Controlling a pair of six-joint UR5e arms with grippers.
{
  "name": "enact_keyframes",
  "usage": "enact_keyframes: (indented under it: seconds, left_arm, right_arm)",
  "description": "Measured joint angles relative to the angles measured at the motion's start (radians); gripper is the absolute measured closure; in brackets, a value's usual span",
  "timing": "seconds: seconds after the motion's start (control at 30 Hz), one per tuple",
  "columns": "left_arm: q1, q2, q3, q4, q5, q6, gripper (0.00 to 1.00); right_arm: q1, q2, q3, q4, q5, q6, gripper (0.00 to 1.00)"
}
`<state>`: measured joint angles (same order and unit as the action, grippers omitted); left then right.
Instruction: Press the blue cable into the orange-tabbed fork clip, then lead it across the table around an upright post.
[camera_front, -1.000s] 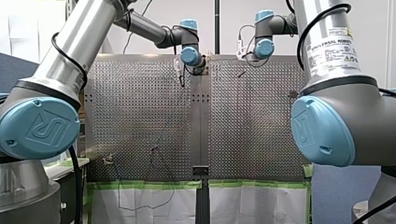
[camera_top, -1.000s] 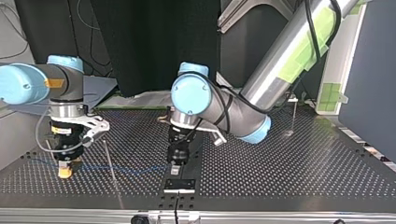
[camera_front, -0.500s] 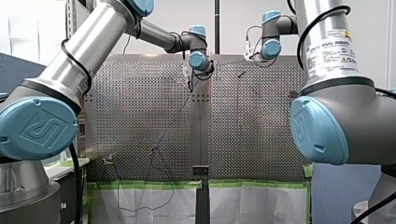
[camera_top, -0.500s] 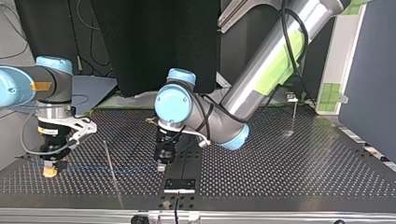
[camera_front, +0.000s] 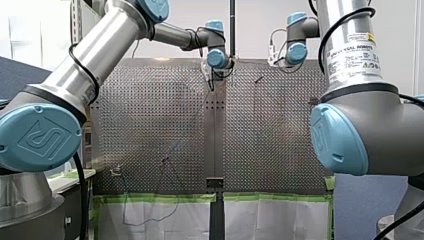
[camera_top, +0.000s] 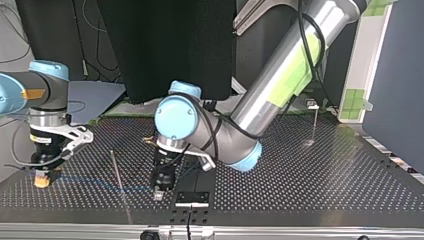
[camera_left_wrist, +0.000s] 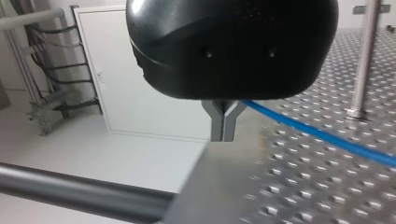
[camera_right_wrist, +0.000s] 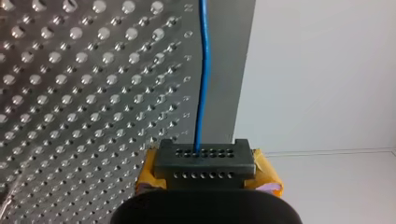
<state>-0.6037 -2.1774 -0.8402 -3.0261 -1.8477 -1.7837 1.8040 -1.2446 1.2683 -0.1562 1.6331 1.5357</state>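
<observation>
In the top view the blue cable (camera_top: 100, 182) stretches low over the perforated table (camera_top: 310, 180) between my two grippers. My left gripper (camera_top: 159, 192) is shut on it near the table's middle. The left wrist view shows its metal fingers (camera_left_wrist: 223, 125) pressed together, with the cable (camera_left_wrist: 322, 136) leading away past an upright post (camera_left_wrist: 365, 60). My right gripper (camera_top: 42, 180), with yellow pads, sits at the top view's left edge of the table. In the right wrist view it (camera_right_wrist: 204, 161) is shut on the cable (camera_right_wrist: 202, 79). No orange-tabbed clip is distinguishable.
A thin upright post (camera_top: 118, 175) stands between the two grippers in the top view, just behind the cable. Another post (camera_top: 314, 125) stands at the far right. A black bracket (camera_top: 191, 198) sits at the near edge. Slack cable (camera_front: 150, 220) hangs over the front view's near edge.
Both grippers have slid toward the top view's left, carrying the stretched cable along. In the front view they have moved to the right along the far edge.
</observation>
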Motion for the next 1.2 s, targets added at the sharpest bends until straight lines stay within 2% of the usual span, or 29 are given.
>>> enact_keyframes:
  seconds: [0.17,0.47,0.7,0.93,1.2]
  left_arm:
    - [0.001,-0.016,0.017,-0.005,0.011,-0.004,1.0]
    - [-0.017,-0.072,-0.015,0.015,0.033,0.008,1.0]
    - [-0.028,-0.134,-0.017,0.033,0.05,0.003,1.0]
    - [-0.021,-0.161,-0.017,0.037,0.056,-0.006,1.0]
    - [-0.011,-0.162,-0.027,0.035,0.051,-0.012,1.0]
  right_arm:
    - [-0.011,0.003,0.01,-0.002,-0.011,0.001,1.0]
    - [-0.032,0.015,0.031,-0.005,-0.017,0.006,1.0]
    - [-0.047,0.047,0.045,-0.007,-0.016,0.006,1.0]
    - [-0.047,0.084,0.092,-0.018,-0.015,0.007,1.0]
    - [-0.036,0.117,0.166,-0.076,-0.019,0.011,1.0]
